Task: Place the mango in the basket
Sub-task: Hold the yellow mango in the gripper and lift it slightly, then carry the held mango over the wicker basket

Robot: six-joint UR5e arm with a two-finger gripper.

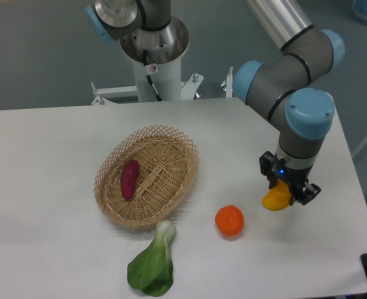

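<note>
Yellow-orange, the mango (275,199) sits clamped between the fingers of the gripper (287,192) at the right side of the table (40,187), well apart from the basket (171,180). The grasp looks made; next comes a carry leftward over the wicker rim. An orange (229,220) lies between them, a purple sweet potato (129,179) already lies inside, and a leafy green (153,266) lies just below the basket.

The arm reaches down at the right, gripper (287,190) closed on something.
</note>
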